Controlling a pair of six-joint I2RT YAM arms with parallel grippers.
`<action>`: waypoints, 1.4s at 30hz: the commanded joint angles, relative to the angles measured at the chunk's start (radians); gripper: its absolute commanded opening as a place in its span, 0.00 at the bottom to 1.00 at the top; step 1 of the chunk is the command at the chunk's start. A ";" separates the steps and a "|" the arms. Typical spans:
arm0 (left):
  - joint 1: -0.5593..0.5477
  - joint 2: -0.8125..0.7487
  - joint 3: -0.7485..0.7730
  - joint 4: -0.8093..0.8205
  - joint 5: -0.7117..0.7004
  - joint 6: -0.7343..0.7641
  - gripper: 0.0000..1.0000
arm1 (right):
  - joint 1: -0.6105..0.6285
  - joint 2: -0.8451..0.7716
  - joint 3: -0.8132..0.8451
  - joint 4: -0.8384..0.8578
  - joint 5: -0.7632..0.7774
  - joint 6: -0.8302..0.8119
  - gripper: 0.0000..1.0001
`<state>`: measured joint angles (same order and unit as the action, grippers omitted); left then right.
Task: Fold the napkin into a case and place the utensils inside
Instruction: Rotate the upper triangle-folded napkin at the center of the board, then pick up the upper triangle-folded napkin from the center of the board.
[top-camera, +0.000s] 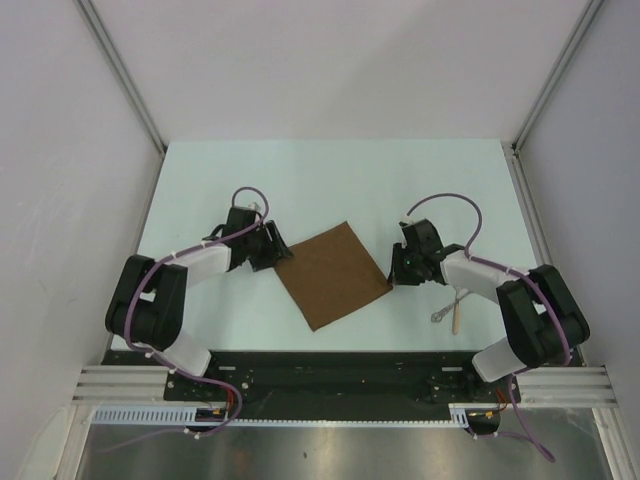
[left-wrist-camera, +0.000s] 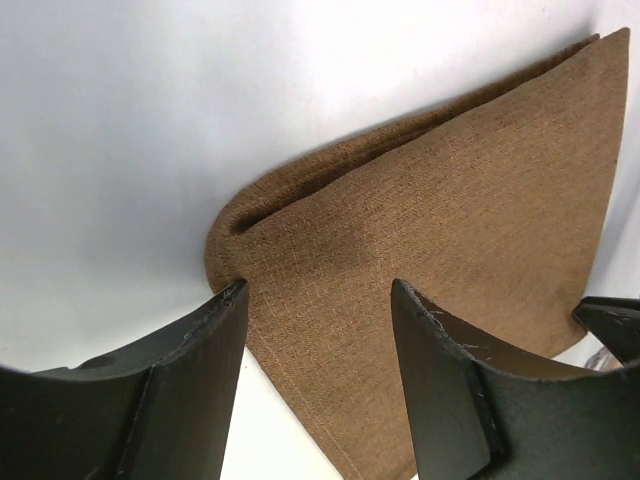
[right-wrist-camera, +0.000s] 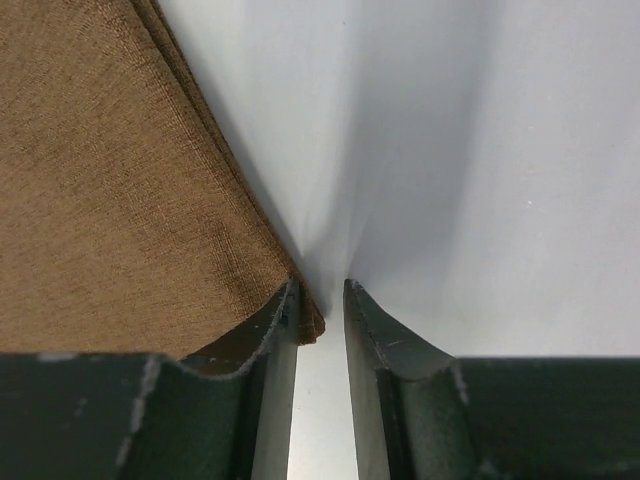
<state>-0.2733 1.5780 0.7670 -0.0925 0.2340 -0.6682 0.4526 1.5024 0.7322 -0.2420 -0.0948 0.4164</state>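
The table (top-camera: 320, 180) carries everything. The napkin (top-camera: 335, 275) lies on it, flat and already doubled over. It is turned like a diamond, with one corner toward each of my arms. The line through those two corners runs left to right, straight from one tool to the other, and I judge that the next fold turns on this line.

My left gripper (top-camera: 272, 250) sits at the napkin's left corner, and my right gripper (top-camera: 398, 268) sits at its right corner. Each arm is nearest its own corner, so neither needs to cross over.

The utensils (top-camera: 452, 312) lie off the cloth, well to the right of it and beside my right arm. Their length points roughly away from me. My right arm is much the nearer one for them.

The overhead view shows this layout and my fingers. The left wrist view shows my left gripper (left-wrist-camera: 318, 300) spread wide. The rounded, folded corner of the napkin (left-wrist-camera: 450, 200) lies just past the fingers, and nothing is pinched.

The right wrist view shows my right gripper (right-wrist-camera: 320, 290) drawn almost together. A thin slit is left between the fingers, and bare table shows through it. The napkin (right-wrist-camera: 110, 180) runs under one finger, and its corner tip just reaches into the slit. I do not see it clamped. Neither wrist view shows the utensils.
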 joint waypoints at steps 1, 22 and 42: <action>0.008 -0.013 0.041 -0.012 -0.058 0.045 0.64 | 0.012 -0.005 -0.022 0.003 0.052 0.004 0.28; 0.121 -0.759 -0.046 -0.377 -0.461 -0.156 0.75 | 0.557 0.203 0.579 -0.146 0.214 -0.148 0.72; 0.171 -0.670 -0.037 -0.454 -0.355 -0.129 0.79 | 0.649 0.648 0.840 -0.344 0.196 -0.117 0.44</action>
<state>-0.1116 0.8974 0.7322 -0.5526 -0.1425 -0.7948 1.1034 2.0983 1.5387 -0.5308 0.1371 0.2676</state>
